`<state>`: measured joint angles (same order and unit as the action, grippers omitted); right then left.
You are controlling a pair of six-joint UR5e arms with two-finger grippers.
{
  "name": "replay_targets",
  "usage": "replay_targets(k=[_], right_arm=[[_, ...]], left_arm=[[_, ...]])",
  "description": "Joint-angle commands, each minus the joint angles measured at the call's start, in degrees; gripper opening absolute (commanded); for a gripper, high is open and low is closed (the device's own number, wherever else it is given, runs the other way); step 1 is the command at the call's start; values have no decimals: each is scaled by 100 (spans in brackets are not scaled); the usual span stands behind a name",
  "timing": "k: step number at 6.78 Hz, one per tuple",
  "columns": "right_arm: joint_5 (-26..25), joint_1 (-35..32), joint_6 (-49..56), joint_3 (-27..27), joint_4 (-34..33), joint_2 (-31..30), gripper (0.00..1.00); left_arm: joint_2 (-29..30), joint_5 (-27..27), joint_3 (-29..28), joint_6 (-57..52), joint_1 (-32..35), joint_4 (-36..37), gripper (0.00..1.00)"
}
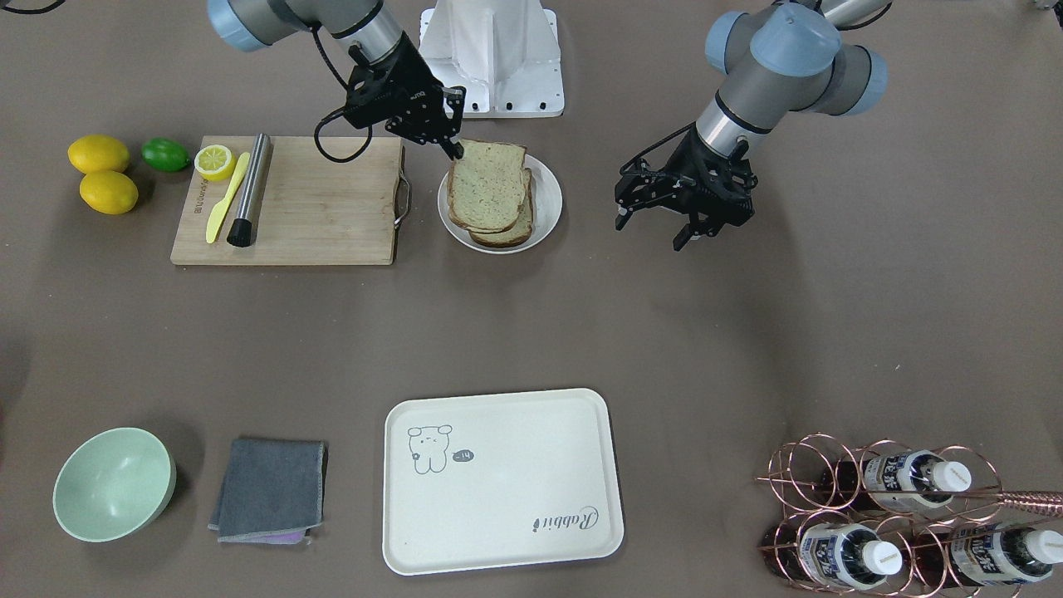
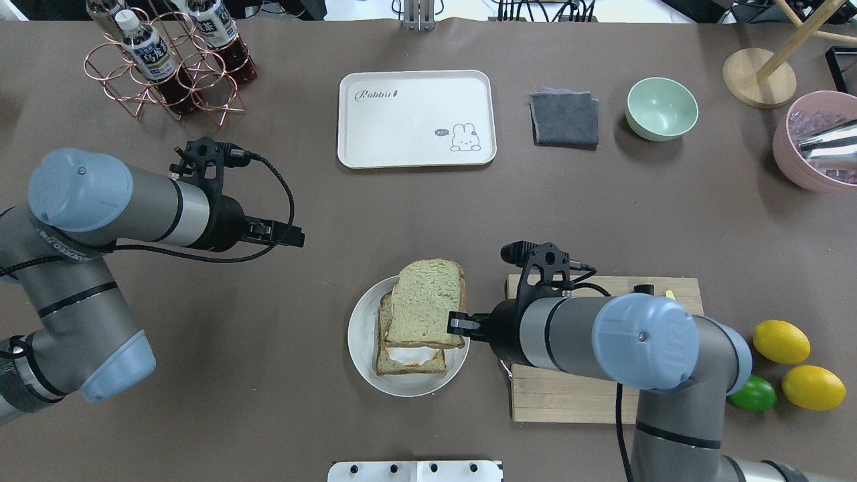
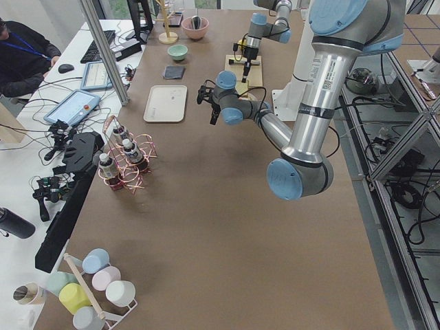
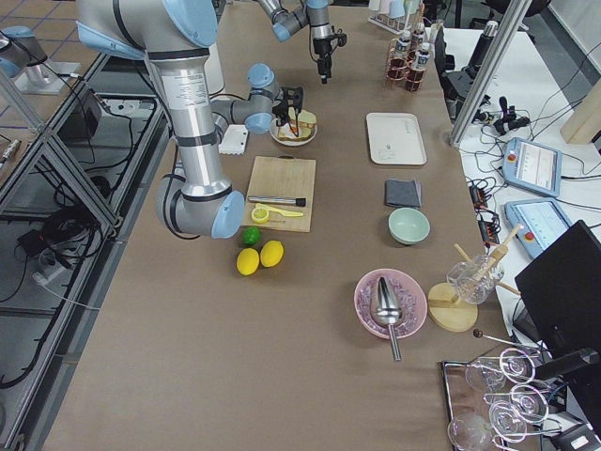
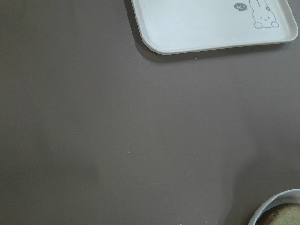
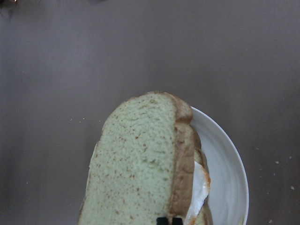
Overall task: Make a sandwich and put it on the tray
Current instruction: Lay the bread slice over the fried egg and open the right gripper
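The sandwich sits on a small round white plate. A top bread slice lies over a white fried egg and a bottom slice. My right gripper is shut on the near edge of the top slice, which sits slightly askew over the stack. It also shows in the front view and in the right wrist view, with the slice and egg. My left gripper hovers open and empty left of the plate. The cream tray lies empty at the table's far side.
A wooden cutting board with a yellow knife, steel muddler and lemon half lies beside the plate. Lemons and a lime lie beyond it. A grey cloth, green bowl and bottle rack flank the tray.
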<state>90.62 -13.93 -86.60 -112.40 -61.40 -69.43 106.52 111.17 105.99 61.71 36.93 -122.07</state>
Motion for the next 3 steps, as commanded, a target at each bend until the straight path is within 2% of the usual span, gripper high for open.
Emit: replay_targets(k=[1,3], right_arm=[[-149,162,484,201,40,70,0],[-316,285,495,227,49,61,0]], left_arm=[[-9,1,0,7,7,-9,97],[0,1,9,51,7,-9,97]])
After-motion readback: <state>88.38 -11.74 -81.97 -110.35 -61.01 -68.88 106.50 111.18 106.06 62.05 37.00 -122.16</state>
